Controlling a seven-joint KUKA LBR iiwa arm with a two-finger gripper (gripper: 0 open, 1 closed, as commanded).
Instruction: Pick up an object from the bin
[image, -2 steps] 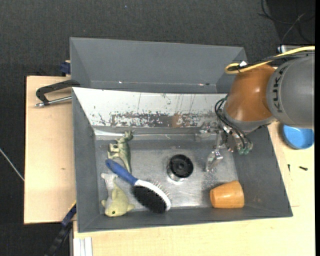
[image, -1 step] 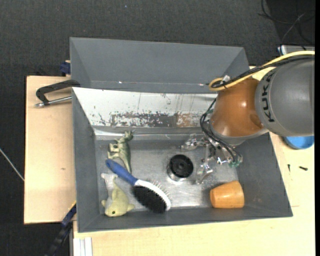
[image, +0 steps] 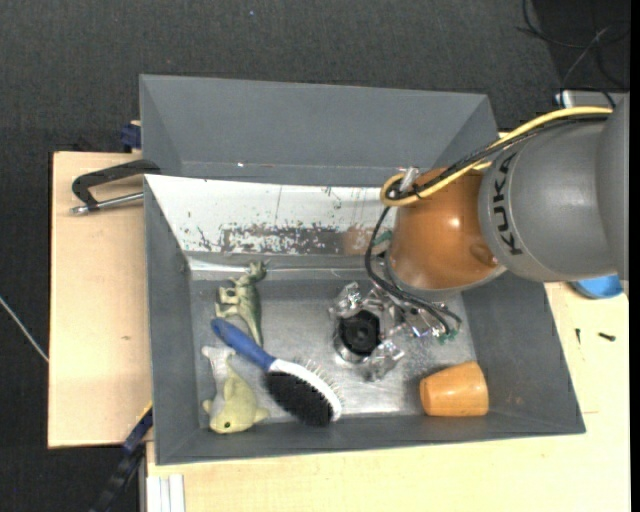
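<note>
A: Where's the gripper (image: 368, 338)?
B: Low in the bin (image: 300, 130), just right of the brush (image: 270, 368). Clenched or released, I can't tell.
A: Nearest pick?
B: Probably the brush. Its head points toward the gripper and its handle slants away up-left. The cup (image: 455, 390) lies farther right.

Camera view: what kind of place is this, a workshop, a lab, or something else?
Probably a robotics lab's grasping test station. A KUKA arm reaches into a grey metal bin, and the bin holds unrelated small things: a blue-handled brush, a green toy dinosaur and an orange cup-like thing.
</note>
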